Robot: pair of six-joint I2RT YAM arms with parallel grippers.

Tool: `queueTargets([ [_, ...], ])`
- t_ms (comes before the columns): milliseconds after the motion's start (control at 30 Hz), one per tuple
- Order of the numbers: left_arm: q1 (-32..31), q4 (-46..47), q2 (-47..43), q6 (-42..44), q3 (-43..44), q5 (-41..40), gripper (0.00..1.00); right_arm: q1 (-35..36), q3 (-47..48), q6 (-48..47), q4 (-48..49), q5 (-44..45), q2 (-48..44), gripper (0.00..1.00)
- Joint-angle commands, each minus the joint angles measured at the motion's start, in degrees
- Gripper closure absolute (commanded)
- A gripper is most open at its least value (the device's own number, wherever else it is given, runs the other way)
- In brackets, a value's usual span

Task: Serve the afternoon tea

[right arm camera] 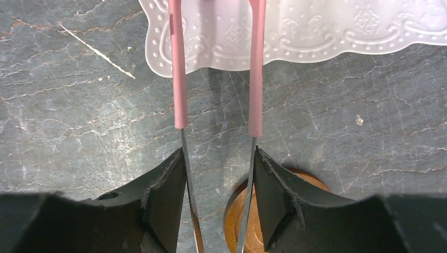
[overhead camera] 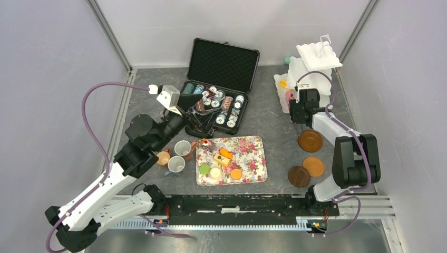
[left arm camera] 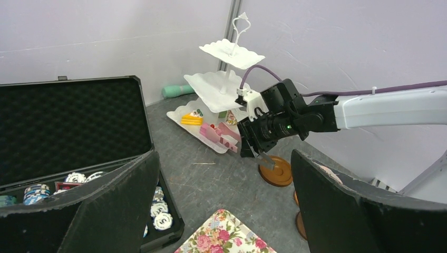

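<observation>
Find the toy cakes and macarons (overhead camera: 225,161) bunched on the left half of the floral tray (overhead camera: 253,158), near centre, with 3 mugs (overhead camera: 176,165) just left of it on the table (overhead camera: 279,118). Expect little weight and hard, smooth shells from the cakes. Probably slippery between thin blades, so pinch across the flat sides, low and square. Judge the mugs stiff and somewhat heavier, best taken by the rim wall or the handle. Note 1 yellow cake (left arm camera: 191,119) already on the lowest tier of the white stand (overhead camera: 316,55), far right.

See the right gripper (right arm camera: 219,158) clamped on the bare metal legs of the pink tongs (right arm camera: 179,79), pink sleeves reaching over the stand's scalloped edge. See the left gripper (overhead camera: 194,120) spread wide and empty, above the near edge of the chip case (overhead camera: 224,63).

Cannot see the tong tips: cut off at the top of the right wrist view, and too small in the left wrist view to rule out a load between them. Cannot make out the orange-brown mug (overhead camera: 164,157) fully, half tucked under the left arm (overhead camera: 142,147). Cannot identify the other small bits beside the yellow piece on that tier.
</observation>
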Motion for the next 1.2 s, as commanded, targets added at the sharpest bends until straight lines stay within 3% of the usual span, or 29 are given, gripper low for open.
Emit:
queueTargets([
  [0,-0.2,1.9,-1.1,0.8,1.2,0.4,0.00,-0.3,1.7,-0.9,0.7,-0.1,-4.5,0.46],
  [300,-0.2,1.7,-2.2,1.0,1.3,0.2,0.00,-0.2,-2.7,-1.9,-8.0,-3.6,-16.9,0.48],
  [567,0.1,1.5,-1.8,1.5,1.4,-0.3,0.00,2.2,-6.8,-5.1,-18.9,-16.9,-31.0,0.49],
  [800,0.7,1.3,-0.2,1.7,1.4,-0.5,0.00,15.5,-7.1,-6.3,-24.3,-18.1,-36.7,0.48],
  [1167,1.1,1.1,1.2,2.0,1.4,-0.7,0.00,42.4,-6.2,-2.0,-19.7,-17.4,-33.5,0.46],
])
